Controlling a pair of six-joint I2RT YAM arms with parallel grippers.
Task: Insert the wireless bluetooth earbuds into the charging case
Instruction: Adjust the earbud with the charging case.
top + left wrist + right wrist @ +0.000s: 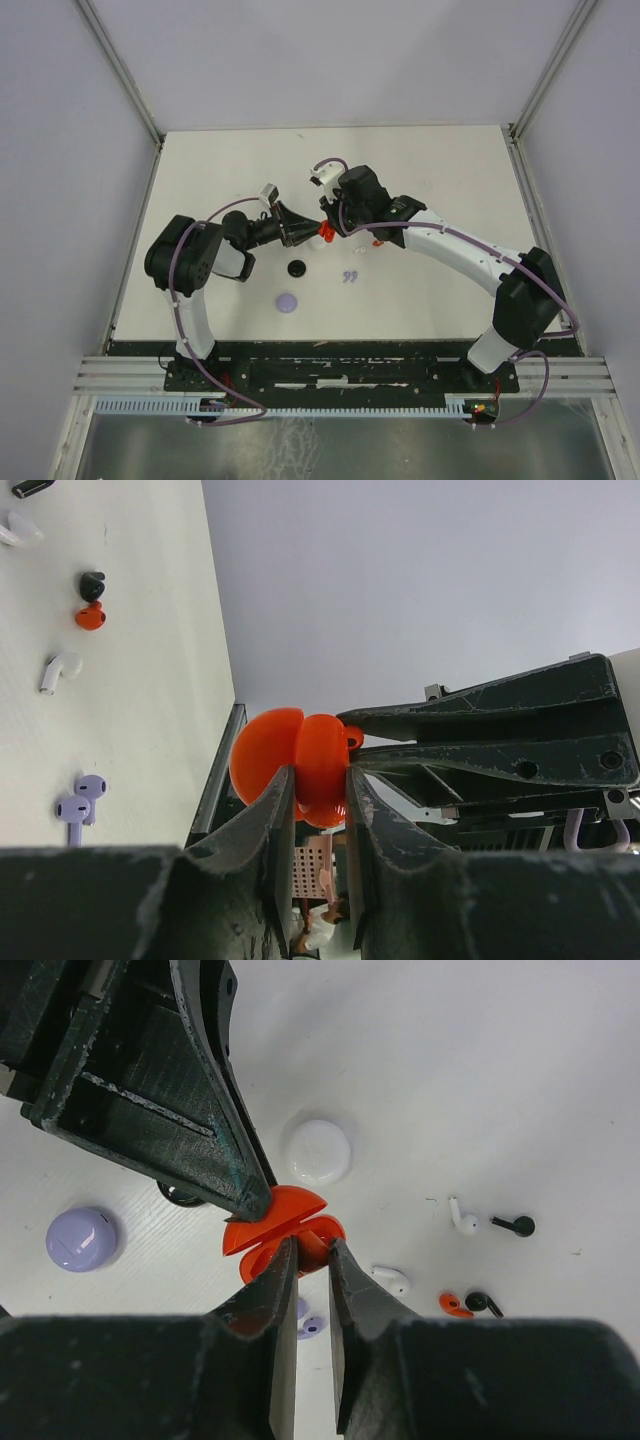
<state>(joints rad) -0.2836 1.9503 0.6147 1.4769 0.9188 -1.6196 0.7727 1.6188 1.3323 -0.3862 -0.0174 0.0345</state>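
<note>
The open red charging case (270, 755) is clamped between my left gripper's (320, 778) fingers and held above the table. In the right wrist view the case (290, 1212) shows its lid raised. My right gripper (311, 1250) is shut on a small red earbud right at the case's open base. In the top view both grippers meet at the case (324, 237): left (303, 236), right (326, 227). On the table lie a red earbud (454, 1305), black earbuds (483, 1302) (517, 1225), white earbuds (463, 1218) (392, 1279) and a lavender pair (308, 1323).
A white disc (317, 1150), a lavender disc (80, 1239) and a black disc (296, 268), partly hidden in the right wrist view, lie on the white table. The lavender pair (349, 276) lies in front of the grippers. The table's walls stand well away.
</note>
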